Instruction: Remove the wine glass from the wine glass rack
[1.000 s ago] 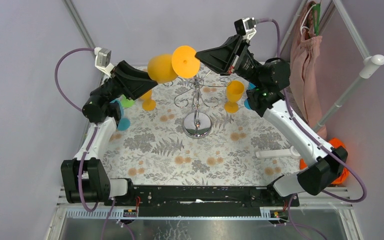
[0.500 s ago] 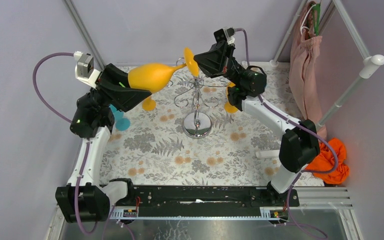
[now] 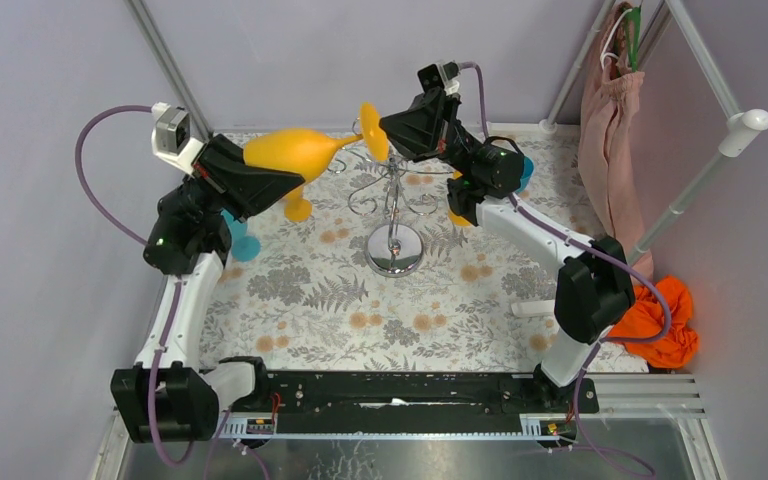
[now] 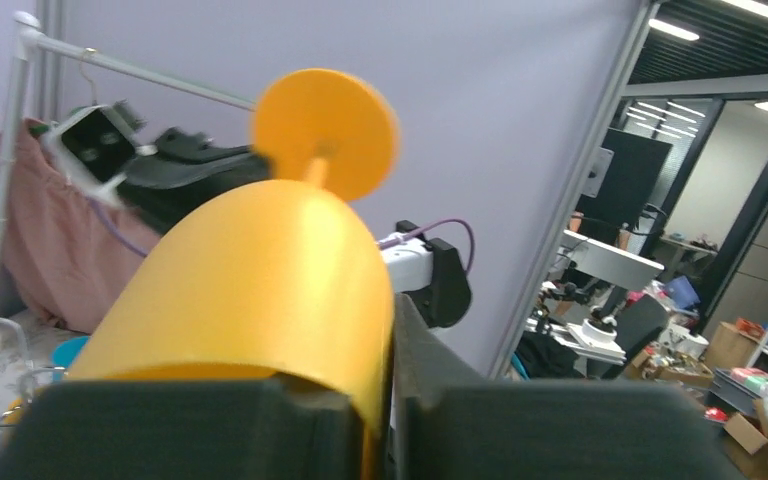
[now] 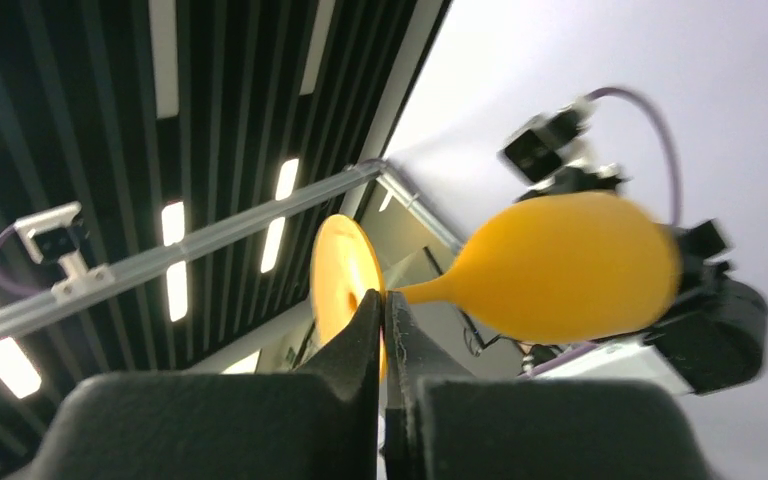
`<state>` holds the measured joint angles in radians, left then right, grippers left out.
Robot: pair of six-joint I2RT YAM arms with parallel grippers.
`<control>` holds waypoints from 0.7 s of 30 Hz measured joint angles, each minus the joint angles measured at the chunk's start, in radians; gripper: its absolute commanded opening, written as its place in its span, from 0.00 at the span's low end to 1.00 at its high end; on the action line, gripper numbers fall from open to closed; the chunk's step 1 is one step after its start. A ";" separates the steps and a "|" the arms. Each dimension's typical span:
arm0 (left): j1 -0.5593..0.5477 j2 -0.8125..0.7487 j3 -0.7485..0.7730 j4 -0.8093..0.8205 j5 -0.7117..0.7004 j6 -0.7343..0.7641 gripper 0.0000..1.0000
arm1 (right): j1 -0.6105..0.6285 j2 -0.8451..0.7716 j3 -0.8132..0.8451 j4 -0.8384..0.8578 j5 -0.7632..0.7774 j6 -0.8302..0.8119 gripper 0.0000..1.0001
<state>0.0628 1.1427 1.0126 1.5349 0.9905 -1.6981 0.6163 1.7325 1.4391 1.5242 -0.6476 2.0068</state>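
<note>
An orange wine glass (image 3: pixel 295 150) hangs on its side in the air, above and to the left of the silver wire wine glass rack (image 3: pixel 393 195). My left gripper (image 3: pixel 257 170) is shut on the bowl's rim. In the left wrist view the glass (image 4: pixel 260 290) is left of centre, its wall pinched between that gripper's (image 4: pixel 392 310) jaws. My right gripper (image 3: pixel 381 124) is shut on the edge of the round foot (image 3: pixel 369 118). The right wrist view shows its jaws (image 5: pixel 382 300) closed on the foot disc (image 5: pixel 340 270), with the bowl (image 5: pixel 560 265) beyond.
Another orange glass (image 3: pixel 297 207) and a teal one (image 3: pixel 241 241) stand on the floral cloth at left. A further orange glass (image 3: pixel 459 210) sits behind the right arm. A white tube (image 3: pixel 555 306) lies at right, with an orange cloth (image 3: pixel 660 320) and pink fabric (image 3: pixel 610 120).
The glass has swung from tilted foot up to lying sideways, bowl to the left. My left gripper has narrowed onto the rim. The right gripper has shifted down, keeping hold of the foot.
</note>
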 measured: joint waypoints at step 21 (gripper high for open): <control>-0.002 -0.092 -0.031 -0.161 -0.015 0.135 0.00 | 0.014 -0.012 -0.029 -0.040 -0.056 -0.035 0.57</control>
<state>0.0608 1.0508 0.9821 1.3739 0.9752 -1.5635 0.6304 1.7203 1.4097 1.4845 -0.7036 1.9717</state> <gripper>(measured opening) 0.041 0.531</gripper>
